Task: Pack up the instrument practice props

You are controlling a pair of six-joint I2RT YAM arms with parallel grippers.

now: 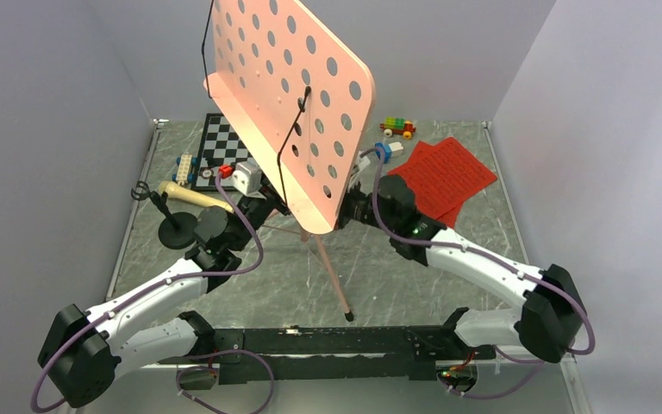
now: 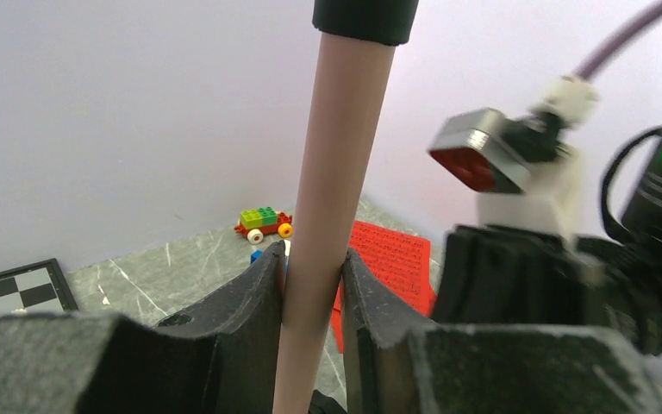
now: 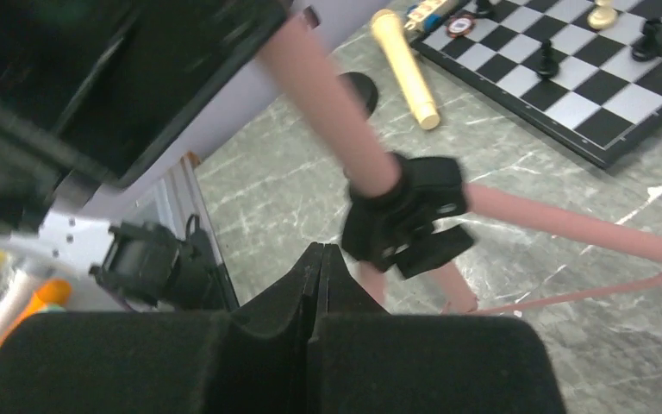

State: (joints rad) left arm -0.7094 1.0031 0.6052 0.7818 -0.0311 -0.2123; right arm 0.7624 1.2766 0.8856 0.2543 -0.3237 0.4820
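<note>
The pink perforated music stand [image 1: 293, 95] stands on its tripod at the table's middle. My left gripper [image 2: 313, 289] is shut on its pink pole [image 2: 332, 190]; in the top view it [image 1: 260, 210] sits under the desk's left edge. My right gripper [image 3: 321, 259] is shut and empty, just short of the black tripod hub [image 3: 405, 216]; in the top view it [image 1: 356, 201] is at the desk's right lower edge. The cream microphone [image 1: 194, 197] lies tilted by its black round base [image 1: 177, 233] at the left. Red sheet-music pages [image 1: 444, 177] lie at the right rear.
A chessboard [image 1: 224, 142] with pieces lies behind the stand. Small toy bricks [image 1: 185, 168] sit left of it, and a brick car [image 1: 397, 128] stands at the back. A tripod leg [image 1: 336, 280] reaches toward the near edge. Grey walls close three sides.
</note>
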